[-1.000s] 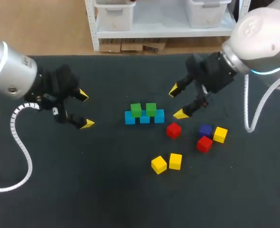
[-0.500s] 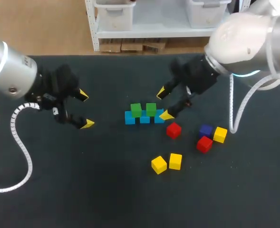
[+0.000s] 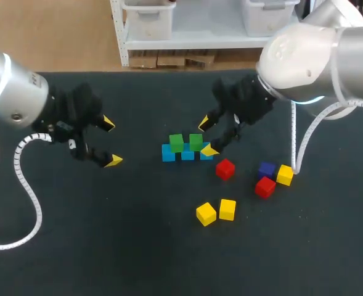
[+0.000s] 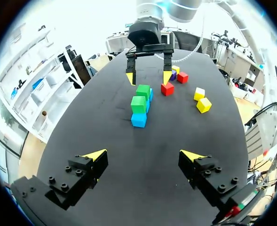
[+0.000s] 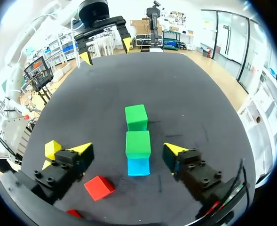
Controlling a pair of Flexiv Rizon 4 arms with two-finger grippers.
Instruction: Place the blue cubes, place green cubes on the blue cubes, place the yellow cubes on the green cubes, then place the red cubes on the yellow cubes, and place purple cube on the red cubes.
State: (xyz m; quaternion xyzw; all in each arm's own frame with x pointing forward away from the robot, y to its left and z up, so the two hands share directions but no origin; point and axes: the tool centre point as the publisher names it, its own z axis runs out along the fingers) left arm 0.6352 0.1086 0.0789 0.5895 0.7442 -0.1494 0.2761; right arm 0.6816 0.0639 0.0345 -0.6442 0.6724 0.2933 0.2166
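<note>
A row of blue cubes (image 3: 187,154) lies mid-table with two green cubes (image 3: 176,143) (image 3: 196,142) on top. My right gripper (image 3: 206,137) is open at the row's right end. In the right wrist view its fingers straddle the nearer green cube (image 5: 138,143) with a gap on each side of my right gripper (image 5: 128,149); a blue cube (image 5: 138,166) shows under it. My left gripper (image 3: 111,142) hangs open and empty left of the row, which lies ahead of my left gripper (image 4: 144,155). Loose cubes: red (image 3: 225,168) (image 3: 265,186), purple (image 3: 267,169), yellow (image 3: 285,174) (image 3: 206,213) (image 3: 227,209).
The loose cubes lie to the right of and in front of the row, the nearest red one just beside my right gripper's front finger. Dark table surface (image 3: 107,234) stretches bare at the front left.
My right arm has swung left from above the loose cubes to the right end of the blue and green row. The left arm and all cubes have stayed put.
</note>
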